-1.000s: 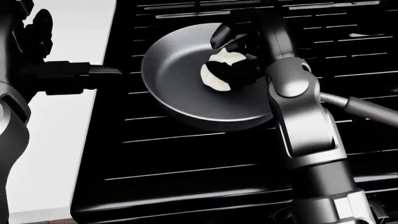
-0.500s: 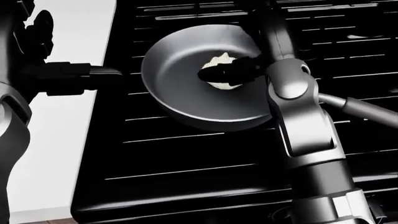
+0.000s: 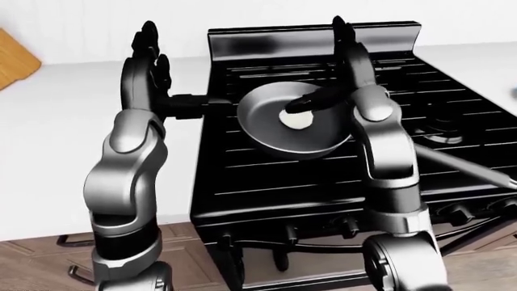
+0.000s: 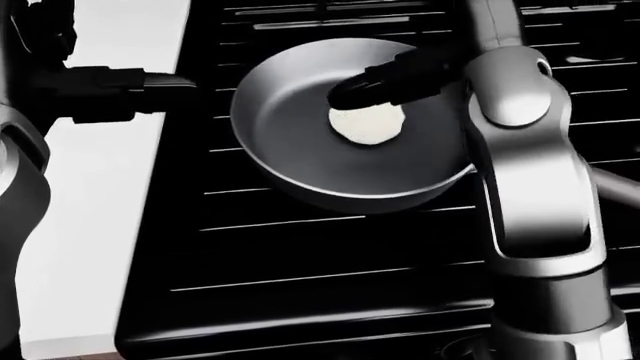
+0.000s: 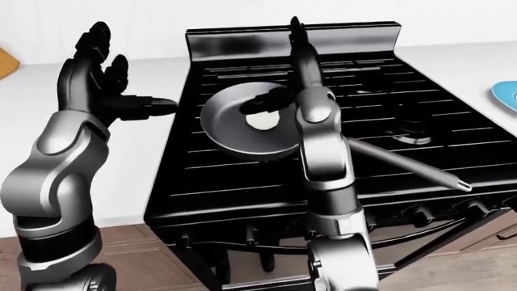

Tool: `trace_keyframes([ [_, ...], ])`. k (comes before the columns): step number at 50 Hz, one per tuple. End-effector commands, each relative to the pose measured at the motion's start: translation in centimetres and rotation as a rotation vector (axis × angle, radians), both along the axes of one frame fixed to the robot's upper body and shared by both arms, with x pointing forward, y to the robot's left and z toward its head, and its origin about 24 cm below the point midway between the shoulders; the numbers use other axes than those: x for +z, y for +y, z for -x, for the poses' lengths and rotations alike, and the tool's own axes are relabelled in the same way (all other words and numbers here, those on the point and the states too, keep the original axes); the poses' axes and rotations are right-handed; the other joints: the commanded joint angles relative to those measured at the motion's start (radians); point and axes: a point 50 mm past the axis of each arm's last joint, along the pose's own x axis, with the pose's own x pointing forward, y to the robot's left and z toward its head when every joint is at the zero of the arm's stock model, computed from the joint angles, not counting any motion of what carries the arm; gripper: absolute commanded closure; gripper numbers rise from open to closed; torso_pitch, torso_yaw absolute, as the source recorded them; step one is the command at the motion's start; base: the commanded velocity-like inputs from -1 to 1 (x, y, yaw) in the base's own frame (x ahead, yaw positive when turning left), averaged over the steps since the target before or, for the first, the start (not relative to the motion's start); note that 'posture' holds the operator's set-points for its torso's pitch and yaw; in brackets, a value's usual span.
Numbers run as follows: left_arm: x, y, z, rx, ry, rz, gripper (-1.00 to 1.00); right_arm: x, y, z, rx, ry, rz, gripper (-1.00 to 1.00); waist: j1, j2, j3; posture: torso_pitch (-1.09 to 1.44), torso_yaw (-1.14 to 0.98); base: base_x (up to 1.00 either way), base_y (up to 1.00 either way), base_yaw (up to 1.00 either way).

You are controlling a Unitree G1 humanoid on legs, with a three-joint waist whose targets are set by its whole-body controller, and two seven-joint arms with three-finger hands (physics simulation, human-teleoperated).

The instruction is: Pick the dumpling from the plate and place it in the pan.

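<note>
The white dumpling (image 4: 368, 124) lies on the floor of the grey pan (image 4: 280, 142), which stands on the black stove (image 3: 307, 176). My right hand (image 4: 372, 85) hovers just above the dumpling's upper edge, fingers stretched out to the left and open, holding nothing. My left hand (image 3: 150, 57) is raised over the white counter to the left of the stove. It is open, with its thumb pointing right toward the pan. The right forearm hides the pan's right rim in the head view.
The pan's long handle (image 5: 404, 163) runs down and right across the stove grates. A blue plate (image 5: 507, 96) shows at the right edge on the counter. A wooden board (image 3: 16, 57) lies at the far left. Stove knobs line the lower edge.
My right hand has let go of the dumpling and lifted up and right. The dumpling now lies uncovered in the pan. The left arm has shifted slightly upward.
</note>
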Motion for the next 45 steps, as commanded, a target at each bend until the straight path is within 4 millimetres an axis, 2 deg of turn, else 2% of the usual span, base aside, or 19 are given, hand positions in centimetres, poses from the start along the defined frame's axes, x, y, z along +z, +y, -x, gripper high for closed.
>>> trace_keyframes([
  [1,2.0,0.0,0.5,0.019,-0.117,-0.012,-1.00,2.4,-0.3,1.1,-0.009,-0.072,-0.007,-1.00,0.000,0.001,-0.026,0.00,0.00,0.00,0.00,0.00],
  [10,3.0,0.3,0.6,0.052,-0.186,-0.031,-1.00,4.2,-1.8,4.3,-0.029,-0.126,-0.011,-1.00,0.001,-0.001,-0.020,0.00,0.00,0.00,0.00,0.00],
  [14,3.0,0.6,0.8,0.074,-0.206,-0.039,-1.00,4.4,-2.2,5.2,-0.034,-0.140,-0.014,-1.00,-0.001,0.000,-0.018,0.00,0.00,0.00,0.00,0.00],
  [22,3.1,1.1,1.3,0.105,-0.251,-0.068,-1.00,4.3,-2.5,6.5,-0.032,-0.194,-0.004,-1.00,-0.002,0.002,-0.018,0.00,0.00,0.00,0.00,0.00],
  [30,3.5,0.9,2.8,0.091,-0.359,-0.046,-1.00,3.9,-3.0,7.8,-0.035,-0.282,-0.008,-1.00,-0.003,0.001,-0.018,0.00,0.00,0.00,0.00,0.00],
  [45,4.6,1.1,3.9,0.109,-0.501,-0.005,-1.00,5.7,-3.5,8.7,-0.048,-0.442,0.045,-1.00,-0.005,0.000,-0.016,0.00,0.00,0.00,0.00,0.00],
])
